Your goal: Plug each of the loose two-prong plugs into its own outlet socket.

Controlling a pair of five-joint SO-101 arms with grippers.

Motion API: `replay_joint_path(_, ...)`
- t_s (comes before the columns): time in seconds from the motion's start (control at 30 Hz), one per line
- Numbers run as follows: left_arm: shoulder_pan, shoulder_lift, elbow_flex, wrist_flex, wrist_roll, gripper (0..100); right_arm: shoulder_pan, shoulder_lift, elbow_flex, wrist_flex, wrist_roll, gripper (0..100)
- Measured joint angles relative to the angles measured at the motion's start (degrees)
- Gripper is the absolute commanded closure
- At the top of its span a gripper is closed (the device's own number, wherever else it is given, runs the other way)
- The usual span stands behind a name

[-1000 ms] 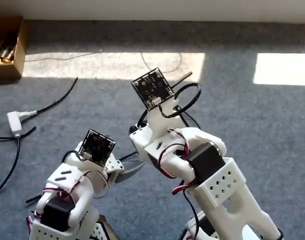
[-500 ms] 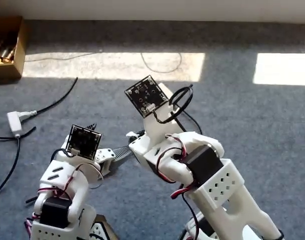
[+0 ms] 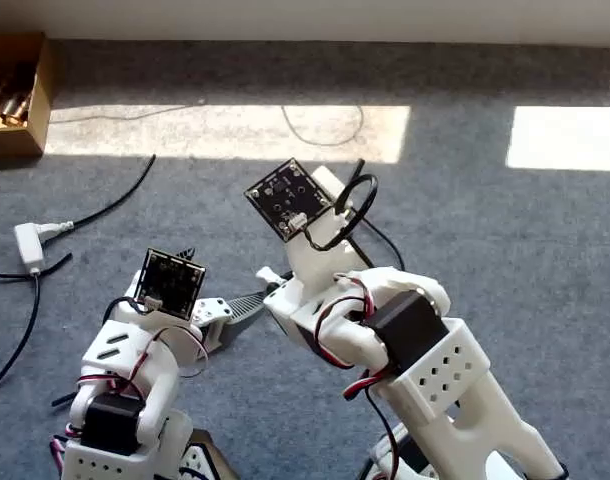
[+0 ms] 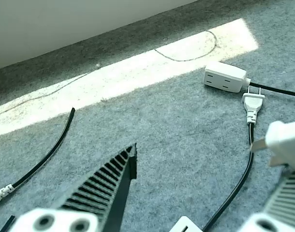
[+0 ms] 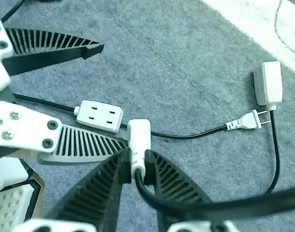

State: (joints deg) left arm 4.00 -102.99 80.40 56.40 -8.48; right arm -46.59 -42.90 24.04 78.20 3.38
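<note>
Grey carpet (image 3: pixel 505 260) is the work surface under both arms. Item one: the right gripper (image 5: pixel 138 162), which I log as clenched on a white two-prong plug (image 5: pixel 138 133). The plug body stands up out of the jaws and its thick black cord (image 5: pixel 225 205) trails back over them. Item two: a white double outlet socket (image 5: pixel 99 115), lying flat just ahead of that gripper's tips and close beside the held plug, not touching it as far as I can tell. Item three: a second white outlet block (image 5: pixel 267 82), well beyond the right gripper. Item four: a loose white plug (image 5: pixel 244 122), lying just beside that block's cord end, prongs bare and not inserted. Item five: the left gripper (image 4: pixel 205 159), released, with its ribbed black fingers (image 4: pixel 109 188) spread wide above the carpet. The far block (image 4: pixel 225 79) and the loose plug (image 4: pixel 253 104) lie ahead of it.
</note>
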Motion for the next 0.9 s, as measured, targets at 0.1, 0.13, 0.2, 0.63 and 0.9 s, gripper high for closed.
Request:
replay_joint_path(0.1, -0.4, 0.0, 0.0, 0.0, 0.0, 59, 0.0, 0.0, 0.0, 0.0, 0.2, 99.3)
replay_joint_path(0.13, -1.1, 0.0, 0.4, 0.0, 0.0, 59, 0.0, 0.0, 0.0, 0.3, 0.2, 99.3)
replay_joint_path(0.2, -2.3, 0.0, 1.1, 0.0, 0.0, 59, 0.0, 0.0, 0.0, 1.3, 0.6, 99.3)
replay_joint_path(0.63, -16.7, 0.0, -8.2, 5.1, -0.7, 59, 2.8, 1.7, 0.2, 4.8, 2.1, 99.3)
replay_joint_path(0.9, -28.0, 28.2, -33.9, 13.7, -0.7, 59, 2.5, 18.5, -11.9, 11.8, 2.1, 99.3)
